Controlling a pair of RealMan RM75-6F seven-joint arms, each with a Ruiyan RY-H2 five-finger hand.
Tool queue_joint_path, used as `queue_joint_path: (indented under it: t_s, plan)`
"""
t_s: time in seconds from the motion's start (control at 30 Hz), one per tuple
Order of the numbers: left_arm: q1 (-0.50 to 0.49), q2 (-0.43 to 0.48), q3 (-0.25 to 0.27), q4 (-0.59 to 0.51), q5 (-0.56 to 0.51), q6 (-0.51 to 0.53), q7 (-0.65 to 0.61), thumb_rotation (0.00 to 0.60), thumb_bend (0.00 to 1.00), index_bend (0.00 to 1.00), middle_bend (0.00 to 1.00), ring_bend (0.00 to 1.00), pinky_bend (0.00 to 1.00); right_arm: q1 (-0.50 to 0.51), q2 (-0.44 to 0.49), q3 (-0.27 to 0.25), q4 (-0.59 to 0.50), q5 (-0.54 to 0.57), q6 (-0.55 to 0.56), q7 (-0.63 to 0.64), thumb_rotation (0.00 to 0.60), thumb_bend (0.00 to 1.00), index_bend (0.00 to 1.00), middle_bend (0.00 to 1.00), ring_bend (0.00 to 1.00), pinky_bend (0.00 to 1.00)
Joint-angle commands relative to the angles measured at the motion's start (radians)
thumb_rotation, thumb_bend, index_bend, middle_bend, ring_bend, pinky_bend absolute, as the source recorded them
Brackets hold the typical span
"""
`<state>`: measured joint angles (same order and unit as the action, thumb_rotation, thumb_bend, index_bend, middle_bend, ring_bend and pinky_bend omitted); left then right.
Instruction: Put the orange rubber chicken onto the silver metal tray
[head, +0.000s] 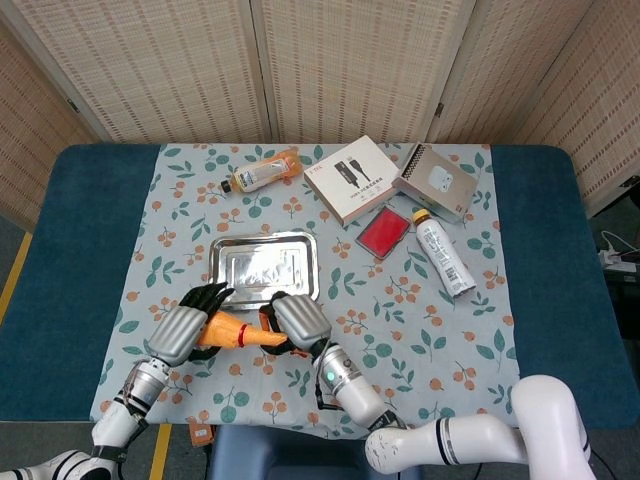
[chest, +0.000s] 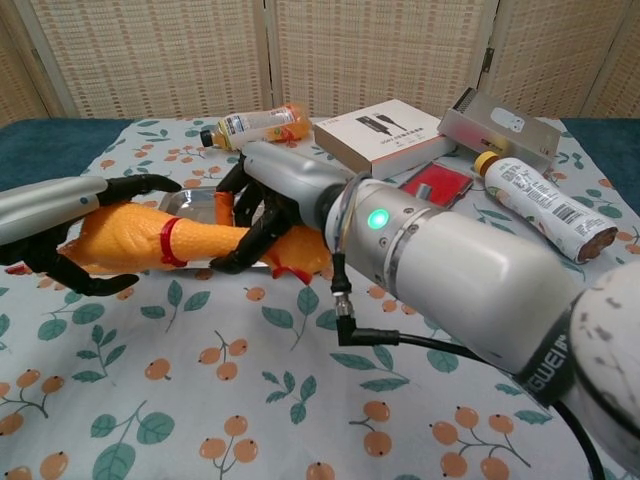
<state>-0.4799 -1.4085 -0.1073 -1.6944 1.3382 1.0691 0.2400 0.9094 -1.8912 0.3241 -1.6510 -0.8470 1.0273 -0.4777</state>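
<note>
The orange rubber chicken (chest: 125, 240) with a red band on its neck is held above the tablecloth, just in front of the silver metal tray (head: 263, 268). My left hand (chest: 70, 225) holds its dark fingers open around the chicken's body. My right hand (chest: 262, 205) grips the neck and head end. In the head view the chicken (head: 235, 333) lies between the left hand (head: 185, 328) and the right hand (head: 296, 320), below the tray's near edge. In the chest view only a strip of the tray (chest: 190, 200) shows behind the hands. The tray holds nothing.
Behind the tray lie an orange drink bottle (head: 262, 171), a white box (head: 352, 178), a grey box (head: 436, 181), a red flat packet (head: 384, 231) and a white bottle (head: 443, 252). The floral cloth covers a blue table (head: 540, 250).
</note>
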Motion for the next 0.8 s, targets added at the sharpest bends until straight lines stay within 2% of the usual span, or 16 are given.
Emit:
queue_joint_path:
  t_s: [0.03,0.1,0.17,0.23,0.33,0.4,0.47,0.53,0.6,0.7,0.8]
  plan:
    - [0.0,-0.002,-0.003,0.01,0.006,0.013,-0.018,0.6,0.34,0.0,0.0,0.0,0.11,-0.004,0.016,-0.019,-0.011,-0.008,0.0,-0.006,0.6,0.2,0.96,0.71,0.81,1.0]
    - [0.002,-0.002,0.0,0.01,0.012,0.018,-0.042,0.6,0.34,0.01,0.01,0.01,0.14,-0.006,0.015,-0.018,-0.009,-0.012,0.001,0.006,0.6,0.2,0.96,0.71,0.81,1.0]
    - [0.0,-0.001,0.005,0.007,0.018,0.015,-0.055,0.6,0.34,0.09,0.08,0.06,0.21,-0.003,0.009,-0.011,-0.003,-0.015,0.003,0.017,0.6,0.2,0.96,0.71,0.81,1.0]
    - [-0.004,0.001,0.01,0.003,0.023,0.011,-0.058,0.6,0.35,0.23,0.21,0.17,0.32,0.0,0.002,-0.004,0.001,-0.02,0.007,0.025,0.6,0.2,0.96,0.71,0.81,1.0]
    - [-0.007,0.0,0.015,-0.006,0.02,0.007,-0.061,0.6,0.39,0.45,0.41,0.36,0.55,0.005,-0.003,0.002,0.0,-0.029,0.017,0.026,0.6,0.2,0.96,0.71,0.81,1.0]
    - [-0.013,0.01,0.02,-0.019,0.002,-0.014,-0.052,0.6,0.44,0.57,0.47,0.43,0.68,0.005,-0.006,0.002,-0.001,-0.036,0.026,0.025,0.6,0.2,0.96,0.71,0.81,1.0]
    - [-0.019,0.016,0.021,-0.03,-0.016,-0.029,-0.043,0.6,0.48,0.65,0.51,0.5,0.75,0.005,-0.009,0.002,-0.003,-0.037,0.035,0.022,0.6,0.2,0.96,0.71,0.81,1.0]
    - [-0.026,0.025,0.023,-0.046,-0.036,-0.049,-0.038,0.6,0.57,0.76,0.62,0.6,0.8,0.006,-0.01,0.002,-0.005,-0.035,0.041,0.018,0.6,0.2,0.96,0.71,0.81,1.0]
    - [-0.031,0.03,0.025,-0.057,-0.047,-0.061,-0.04,0.6,0.66,0.83,0.69,0.67,0.87,0.006,-0.01,0.001,-0.008,-0.033,0.045,0.014,0.6,0.2,0.96,0.71,0.81,1.0]
    - [-0.03,0.025,0.024,-0.061,-0.037,-0.046,-0.051,0.6,0.74,0.86,0.73,0.77,0.96,0.005,-0.008,0.0,-0.014,-0.029,0.051,0.007,0.6,0.2,0.96,0.71,0.81,1.0]
    - [-0.019,0.01,0.02,-0.062,-0.022,-0.009,-0.067,0.6,0.78,0.88,0.79,0.88,1.0,0.004,-0.004,-0.004,-0.021,-0.024,0.055,-0.001,0.6,0.2,0.96,0.71,0.81,1.0]
